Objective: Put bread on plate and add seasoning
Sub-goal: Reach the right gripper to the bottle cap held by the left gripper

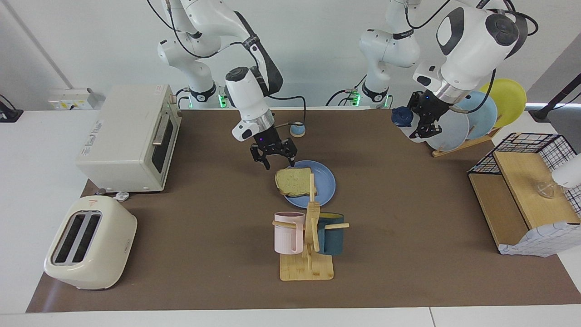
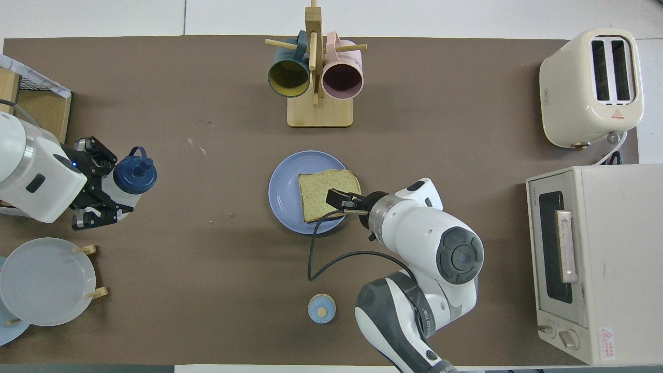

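Bread (image 1: 295, 181): one squarish slice, pale greenish-tan crumb speckled darker, light brown crust all round. Lies flat on the plate (image 1: 324, 181), on the half toward the right arm's end of the table, one edge overhanging the rim.

Plate: round, flat, medium blue; sits mid-table, nearer to the robots than the wooden mug stand (image 1: 308, 254) with its pink mug (image 1: 288, 232) and dark teal mug (image 1: 331, 234).

Seasoning (image 1: 405, 121): small translucent white bottle, navy cap and spout; held tilted in the air in front of the rack of upright plates (image 1: 476, 118).

Right gripper (image 1: 277, 160): fingers spread apart, empty, poised just above the bread's edge nearest the robots.

Left gripper (image 1: 424, 122): fingers clamped on the bottle's body.
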Controlling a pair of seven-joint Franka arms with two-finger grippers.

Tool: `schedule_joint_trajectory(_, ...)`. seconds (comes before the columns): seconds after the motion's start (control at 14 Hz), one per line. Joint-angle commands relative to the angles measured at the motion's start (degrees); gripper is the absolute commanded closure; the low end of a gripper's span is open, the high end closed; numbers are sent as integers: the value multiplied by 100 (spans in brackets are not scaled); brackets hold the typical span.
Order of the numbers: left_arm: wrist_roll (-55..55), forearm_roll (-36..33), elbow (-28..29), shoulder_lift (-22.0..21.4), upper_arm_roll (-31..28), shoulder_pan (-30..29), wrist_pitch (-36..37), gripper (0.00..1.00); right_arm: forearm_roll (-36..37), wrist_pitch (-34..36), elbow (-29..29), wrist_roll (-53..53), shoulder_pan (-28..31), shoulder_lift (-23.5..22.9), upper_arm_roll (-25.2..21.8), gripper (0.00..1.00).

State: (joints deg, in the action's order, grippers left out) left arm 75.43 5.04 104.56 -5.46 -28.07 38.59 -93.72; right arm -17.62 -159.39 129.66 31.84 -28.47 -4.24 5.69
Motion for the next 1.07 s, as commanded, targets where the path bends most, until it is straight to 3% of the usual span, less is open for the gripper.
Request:
schedule_joint_trajectory(0.0, 59, -99, 117, -166, 21, 8, 12, 100, -162, 1184, -684, -152, 113, 108, 20, 0)
schedule_joint_trajectory(0.21, 33, -99, 117, -166, 30, 8, 3, 100, -171, 2988, -2100, -64, 281, -68, 11, 0)
schedule_joint_trajectory(0.72, -46, -99, 336, -289, 197, 96, 38, 100, -873, 4581, -3884, 779, 281, -199, 11, 0)
schedule_joint_trajectory(0.86, -238, -99, 581, -455, 407, 96, 12, 100, -1329, 4654, -4202, 1174, 281, -270, 11, 0)
schedule_joint_trajectory(1.0, -389, -99, 714, -526, 574, 96, -32, 100, -1209, 4558, -4247, 1193, 132, -209, 46, 0)
